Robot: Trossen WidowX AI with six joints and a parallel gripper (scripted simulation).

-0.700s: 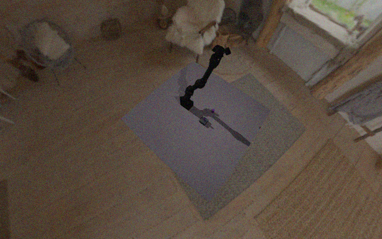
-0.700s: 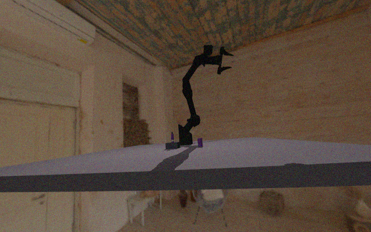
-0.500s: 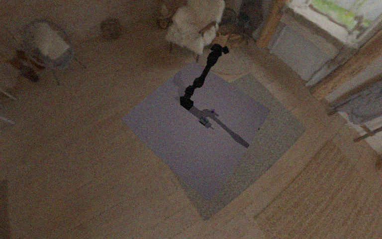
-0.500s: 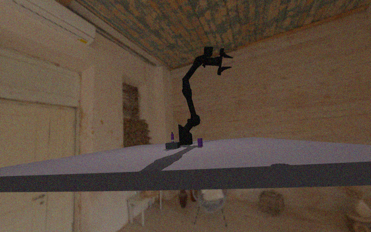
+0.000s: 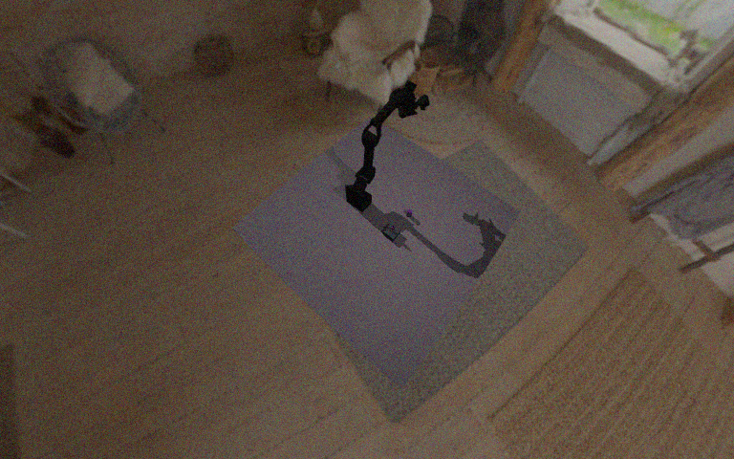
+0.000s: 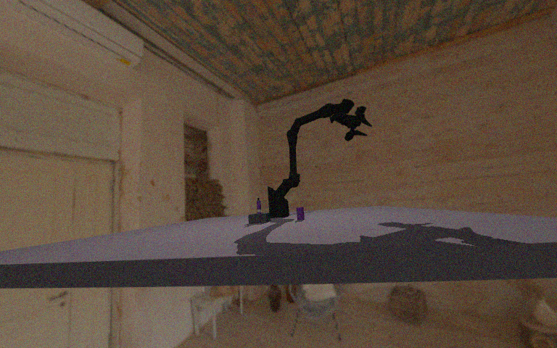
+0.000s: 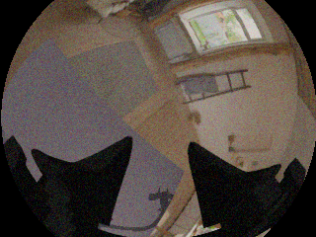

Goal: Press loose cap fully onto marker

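Note:
The purple marker (image 6: 258, 206) stands upright in the dark holder block (image 6: 258, 218) (image 5: 390, 232), its dark tip upward and bare. The purple cap (image 5: 409, 213) (image 6: 300, 213) stands on the table (image 5: 346, 281) (image 6: 164, 244), apart from the block, to its right in the exterior view. My gripper (image 6: 368, 129) (image 7: 161, 144) is open and empty. It is high above the table, well away from the cap and the marker. The wrist view shows neither the cap nor the marker between or near the fingers.
The arm's base (image 5: 357, 197) (image 6: 278, 206) stands on the table close to the block and the cap. The arm's shadow falls across the table by the block. The table's near edge (image 6: 205, 272) crosses the exterior view.

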